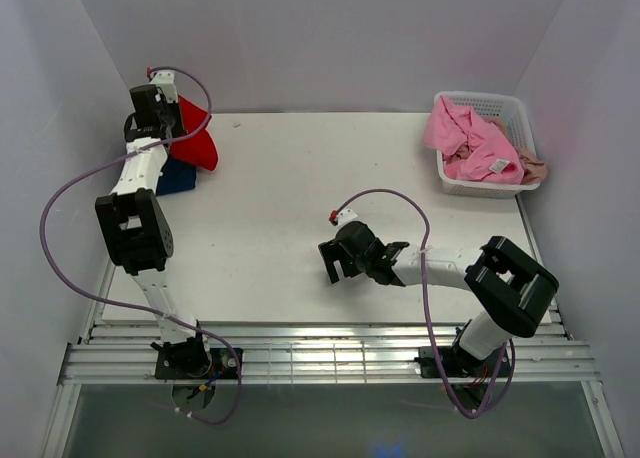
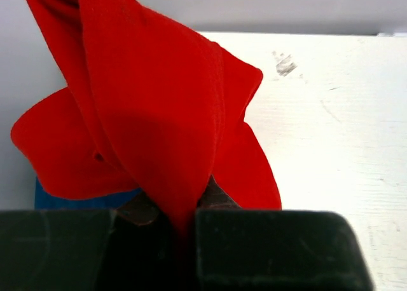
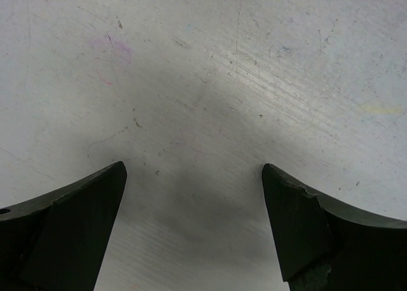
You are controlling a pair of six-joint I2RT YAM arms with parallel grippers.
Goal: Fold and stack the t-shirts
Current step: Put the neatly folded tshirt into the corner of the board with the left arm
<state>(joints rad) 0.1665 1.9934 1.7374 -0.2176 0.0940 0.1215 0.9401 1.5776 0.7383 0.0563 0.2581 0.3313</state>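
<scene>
A bright red t-shirt [image 1: 197, 140] hangs bunched at the table's far left, and my left gripper [image 1: 160, 113] is shut on it. In the left wrist view the red cloth [image 2: 152, 100] runs down between the closed fingers of that gripper [image 2: 178, 205]. Under it lies a folded navy blue t-shirt [image 1: 178, 178], of which a strip [image 2: 70, 199] shows at the wrist view's lower left. A pink t-shirt [image 1: 470, 138] and a beige one [image 1: 536, 168] lie crumpled in the basket. My right gripper [image 1: 338, 263] hovers open over bare table, nothing between its fingers [image 3: 194, 170].
The white lattice basket [image 1: 490, 100] stands at the back right corner. White walls close the table on the left, back and right. The white tabletop [image 1: 300, 178] lies between the two arms.
</scene>
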